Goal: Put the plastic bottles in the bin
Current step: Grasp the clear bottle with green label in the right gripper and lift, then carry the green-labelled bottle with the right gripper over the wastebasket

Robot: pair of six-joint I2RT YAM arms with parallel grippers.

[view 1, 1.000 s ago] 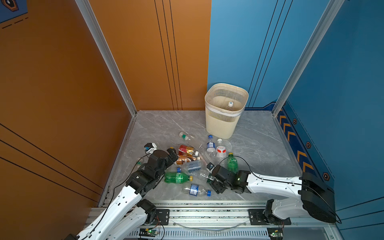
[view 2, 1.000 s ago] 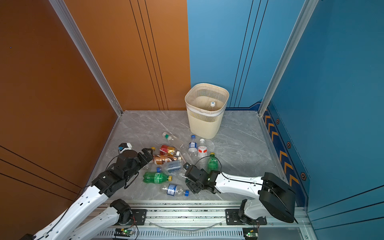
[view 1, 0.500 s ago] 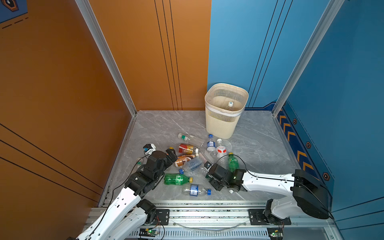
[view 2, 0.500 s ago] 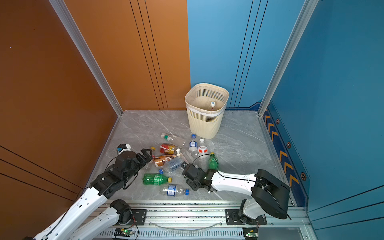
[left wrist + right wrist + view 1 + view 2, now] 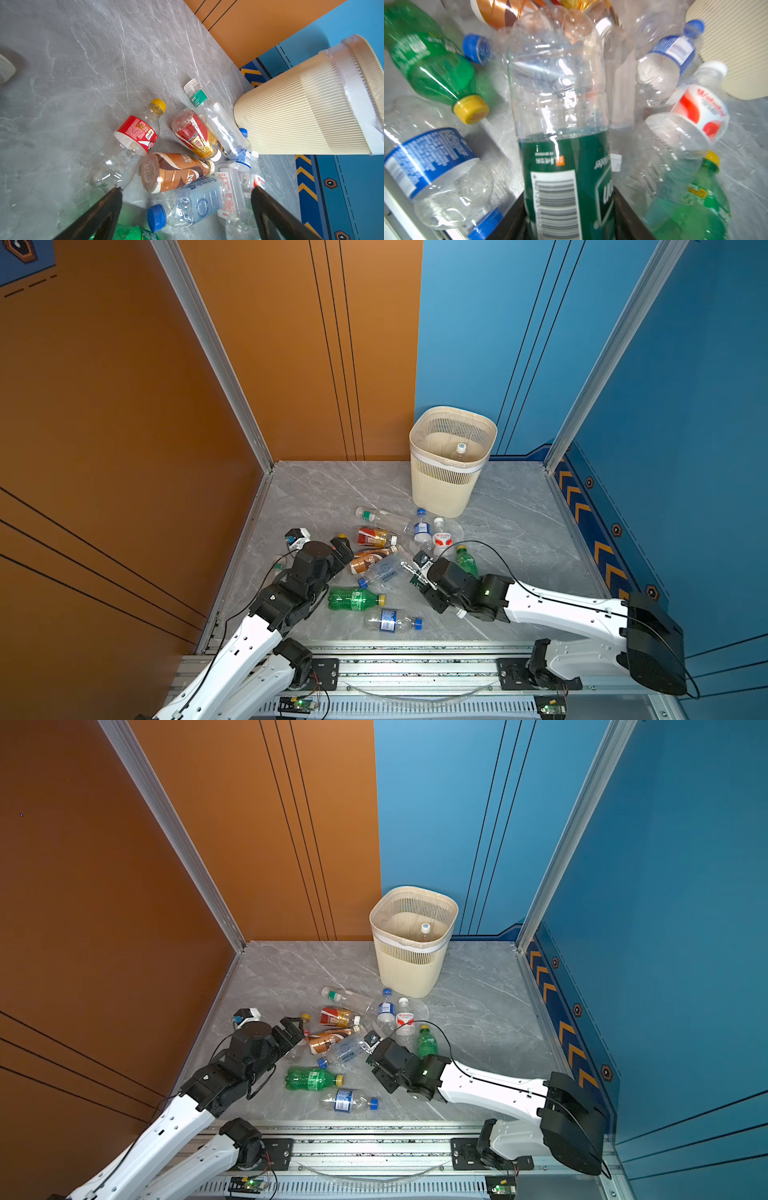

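Many plastic bottles [image 5: 374, 537] lie mid grey surface [image 5: 332, 489]; the bin [image 5: 444, 489] stands by its far edge. Right gripper [image 5: 569, 199] pinches a green-label bottle [image 5: 560, 83] round its label. It looks light, squashy and slippery. Left gripper [image 5: 186, 188] is spread wide.

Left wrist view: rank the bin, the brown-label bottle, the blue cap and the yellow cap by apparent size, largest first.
1. bin
2. brown-label bottle
3. blue cap, which looks bigger but lies nearer the camera, so true size is unsure
4. yellow cap
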